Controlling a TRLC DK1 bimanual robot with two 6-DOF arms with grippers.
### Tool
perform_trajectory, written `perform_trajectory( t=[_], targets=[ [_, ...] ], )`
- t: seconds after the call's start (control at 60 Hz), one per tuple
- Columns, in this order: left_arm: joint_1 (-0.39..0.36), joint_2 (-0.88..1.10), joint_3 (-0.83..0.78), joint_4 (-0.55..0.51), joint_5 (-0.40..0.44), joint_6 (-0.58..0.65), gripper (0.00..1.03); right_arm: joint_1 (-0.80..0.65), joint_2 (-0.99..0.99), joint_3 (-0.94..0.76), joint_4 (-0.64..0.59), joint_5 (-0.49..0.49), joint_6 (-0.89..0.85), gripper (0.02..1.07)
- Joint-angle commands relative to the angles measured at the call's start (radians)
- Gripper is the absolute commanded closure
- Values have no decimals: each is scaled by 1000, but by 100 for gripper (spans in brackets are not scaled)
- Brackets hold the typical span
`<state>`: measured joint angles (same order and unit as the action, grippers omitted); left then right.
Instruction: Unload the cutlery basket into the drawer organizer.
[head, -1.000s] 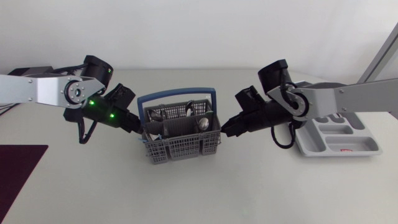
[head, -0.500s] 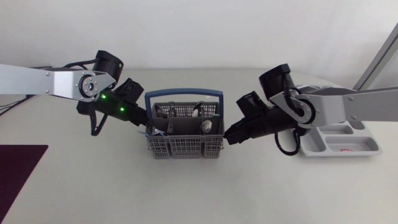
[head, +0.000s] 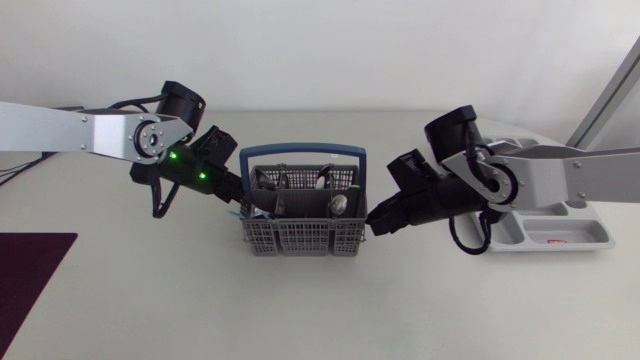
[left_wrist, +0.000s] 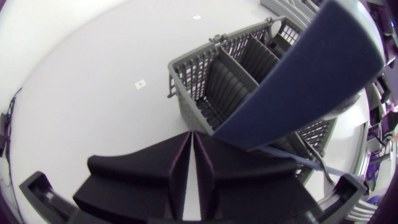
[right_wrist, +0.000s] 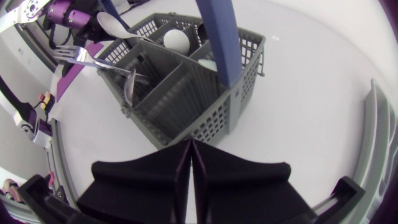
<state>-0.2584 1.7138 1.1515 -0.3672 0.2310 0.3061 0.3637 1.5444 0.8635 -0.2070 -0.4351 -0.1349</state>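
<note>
The left gripper (left_wrist: 190, 140) and the right gripper (right_wrist: 189, 146) each have matte wedge fingers pressed together on nothing. They sit just outside opposite ends of the grey lattice cutlery basket (head: 300, 236) on the bench (head: 300, 310). Its blue handle (head: 302, 153) arches over. A spoon (head: 340, 204) stands inside with its stem hidden. The right arm (head: 540, 180) covers part of the moulded grey drawer organizer (head: 560, 230).

The left arm (head: 90, 132) and right arm (head: 560, 170) are stretched inward from the sides, the left gripper (head: 233, 192) and right gripper (head: 376, 222) are angled down toward each other, and the fingers of each are pressed together.
</note>
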Motion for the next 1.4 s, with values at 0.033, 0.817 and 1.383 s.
perform_trajectory(
  t=[0.033, 0.817, 1.383],
  targets=[
    [-15, 4, 16, -3, 51, -18, 90, 15, -23, -15, 24, -1, -8, 101],
    [203, -507, -335, 14, 116, 249, 49, -72, -219, -167, 47, 64, -68, 34],
    [166, -678, -484, 39, 123, 281, 49, 41, -81, -64, 104, 205, 31, 100]
  ],
)
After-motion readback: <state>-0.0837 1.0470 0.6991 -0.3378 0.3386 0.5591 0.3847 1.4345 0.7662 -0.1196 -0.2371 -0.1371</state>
